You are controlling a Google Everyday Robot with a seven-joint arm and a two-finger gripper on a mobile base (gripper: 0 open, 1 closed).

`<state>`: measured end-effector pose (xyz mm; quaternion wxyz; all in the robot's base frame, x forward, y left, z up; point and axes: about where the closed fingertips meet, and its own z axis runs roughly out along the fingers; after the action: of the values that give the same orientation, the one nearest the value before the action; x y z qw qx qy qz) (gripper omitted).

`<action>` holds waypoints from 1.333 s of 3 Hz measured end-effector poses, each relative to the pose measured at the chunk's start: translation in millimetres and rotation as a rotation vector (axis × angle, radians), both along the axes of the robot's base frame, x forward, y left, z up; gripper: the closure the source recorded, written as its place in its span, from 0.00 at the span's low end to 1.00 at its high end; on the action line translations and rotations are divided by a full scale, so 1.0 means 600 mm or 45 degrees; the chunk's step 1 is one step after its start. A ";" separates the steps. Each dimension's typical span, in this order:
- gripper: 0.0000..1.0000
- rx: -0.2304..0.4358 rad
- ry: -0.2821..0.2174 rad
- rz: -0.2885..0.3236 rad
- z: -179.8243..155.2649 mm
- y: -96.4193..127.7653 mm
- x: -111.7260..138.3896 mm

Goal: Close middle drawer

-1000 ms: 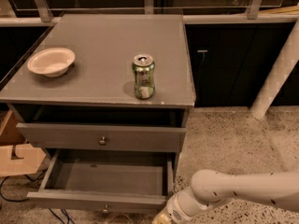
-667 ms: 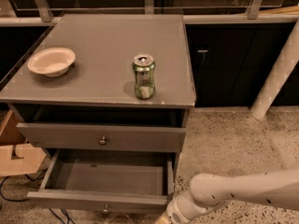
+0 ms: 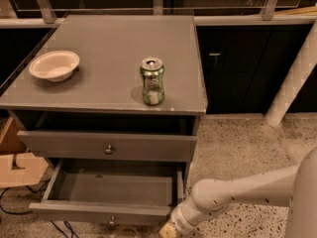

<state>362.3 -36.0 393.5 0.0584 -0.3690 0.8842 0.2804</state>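
Observation:
The middle drawer (image 3: 101, 209) is pulled far out of the grey cabinet. Its plain grey inside shows, and its small round knob (image 3: 111, 220) is at the centre of the front, near the bottom edge of the view. My gripper (image 3: 167, 230) is at the bottom edge of the view, just right of the drawer front's right corner and mostly cut off. The white arm (image 3: 237, 192) reaches in from the right. I cannot tell whether the gripper touches the drawer front.
The drawer above (image 3: 109, 145) stands slightly out, with a round knob (image 3: 109, 149). A green can (image 3: 152, 82) and a white bowl (image 3: 54, 65) sit on the cabinet top (image 3: 109, 43). A cardboard box (image 3: 15, 157) is on the left, a white post (image 3: 292, 88) on the right, over speckled floor.
My gripper and wrist have shifted slightly left and down, toward the drawer front's right corner. The drawer stands as far out as before.

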 end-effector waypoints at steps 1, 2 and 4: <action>1.00 -0.003 -0.032 0.027 0.003 0.015 0.026; 1.00 -0.003 -0.032 0.027 0.003 0.015 0.026; 0.53 -0.003 -0.032 0.027 0.003 0.015 0.026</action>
<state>377.7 -27.0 395.5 0.0660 -0.3819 0.8798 0.2752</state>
